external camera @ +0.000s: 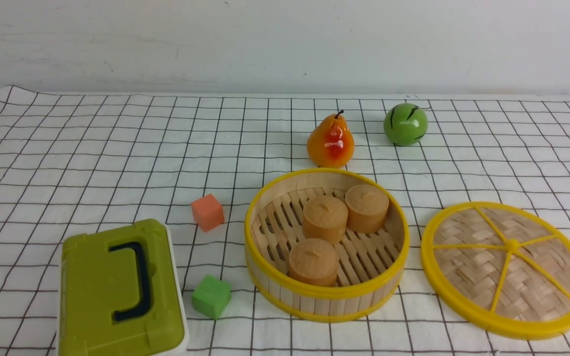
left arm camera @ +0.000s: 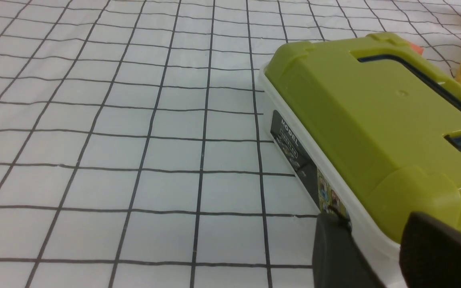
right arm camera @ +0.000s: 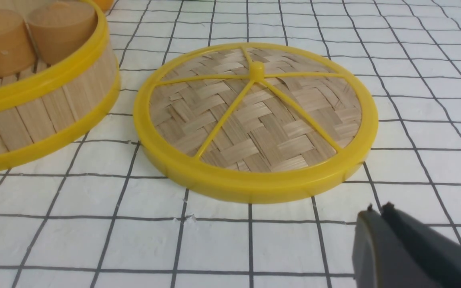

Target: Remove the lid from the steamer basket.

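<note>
Front view lacks pincers; wrist views: right pincer (right arm camera: 376, 209) clenched near lid (right arm camera: 254, 116), left pincer (left arm camera: 374, 224) released

The lid (external camera: 507, 269) lies flat on the cloth (external camera: 92, 148) — just right of the steamer basket (external camera: 326, 296).

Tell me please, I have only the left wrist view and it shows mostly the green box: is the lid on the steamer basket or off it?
Observer: Off. The lid lies flat on the checked cloth, to the right of the steamer basket, not touching it.
Operator: Is something inside the basket?
Observer: Yes, three round tan cakes sit on its slatted floor.
Operator: Does the right gripper hold the lid?
Observer: No. The right gripper is apart from the lid, jaws nearly together, holding nothing.
</note>
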